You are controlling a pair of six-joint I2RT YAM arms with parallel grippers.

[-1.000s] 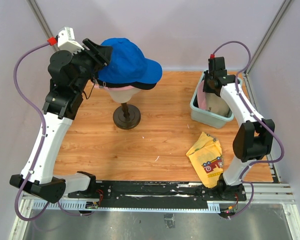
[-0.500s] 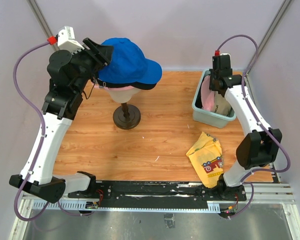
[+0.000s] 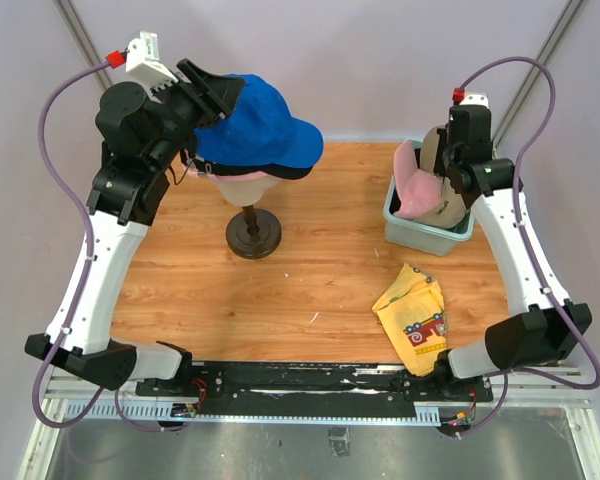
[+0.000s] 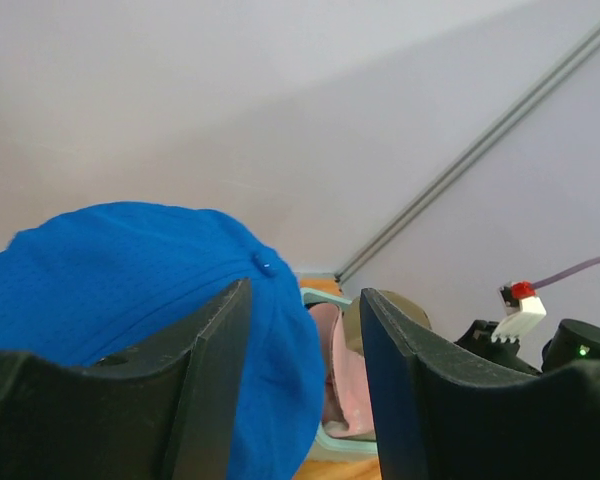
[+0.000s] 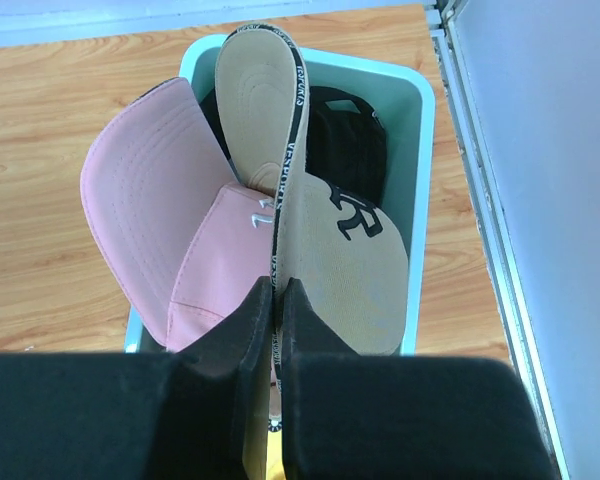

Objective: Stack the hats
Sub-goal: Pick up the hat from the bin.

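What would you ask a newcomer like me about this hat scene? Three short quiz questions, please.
1. True or false: the blue cap is the topmost thing on the mannequin head.
2. What is the right gripper pinching? A) the blue cap B) the tan cap C) nothing
3. Which gripper has its jaws apart?

Key: 1 true. 2 B. 3 the left gripper.
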